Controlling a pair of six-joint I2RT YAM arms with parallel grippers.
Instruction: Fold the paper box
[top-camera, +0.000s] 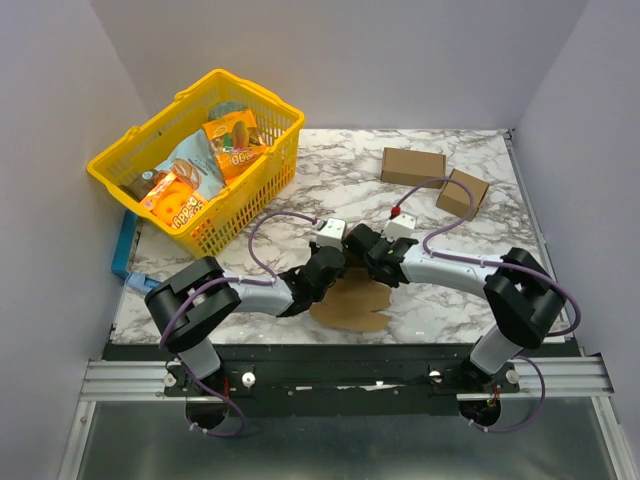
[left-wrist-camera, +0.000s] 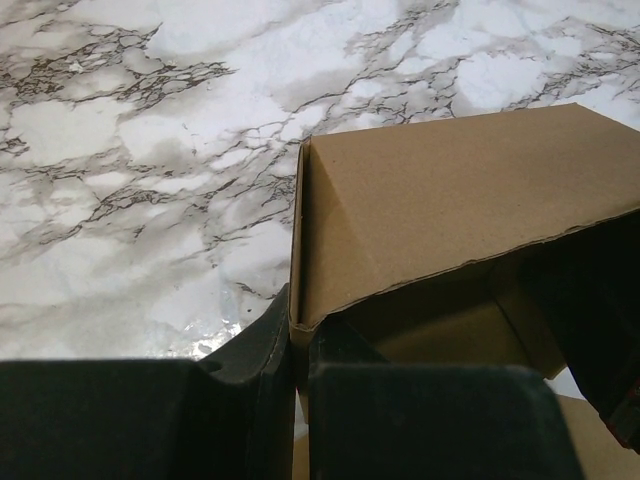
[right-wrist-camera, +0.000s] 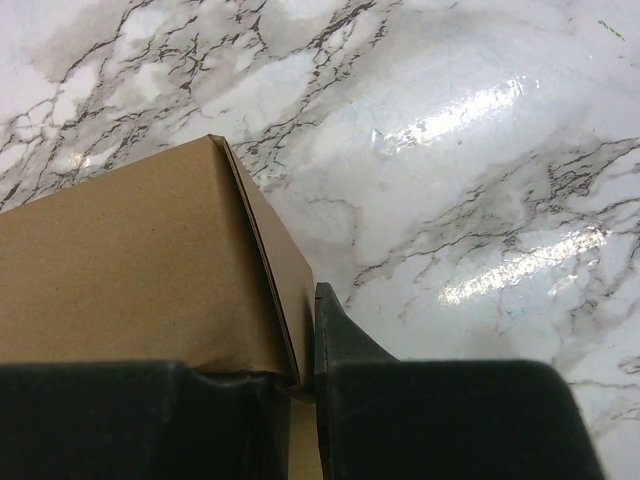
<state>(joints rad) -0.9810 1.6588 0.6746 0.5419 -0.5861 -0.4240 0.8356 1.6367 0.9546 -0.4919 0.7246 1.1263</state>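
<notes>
Near middle of marble surface (top-camera: 340, 170), close to the arm bases: paper box (top-camera: 352, 303), partly formed. Flat rounded tab lying toward the near edge. Raised brown walls in both wrist views, with a dark open hollow under a lifted panel in the left wrist view.

Left claw (left-wrist-camera: 298, 345): narrowed onto a thin upright wall at a corner of the box, pinching the cardboard edge between both fingers. Right claw (right-wrist-camera: 300, 372): likewise nipping a wall edge at the other end, one finger outside, the other tucked behind. Neither spread.

Well apart and out of play: yellow basket (top-camera: 200, 160) at far left, two cardboard cuboids (top-camera: 412, 166) at far right.

Judged hazards from here:
- Tearing or buckling at a crease, from pulling the two ends apart or twisting unevenly.
- Slipping off the thin edge, given so shallow a bite, then a collapsed wall.
- Sliding of the whole sheet across slick marble, with nothing pinning the base.
- Misfolding of the loose tab, partly hidden beneath the wrists from overhead, if pushed blind.
- Knocking of claws together, being so near each other.
</notes>
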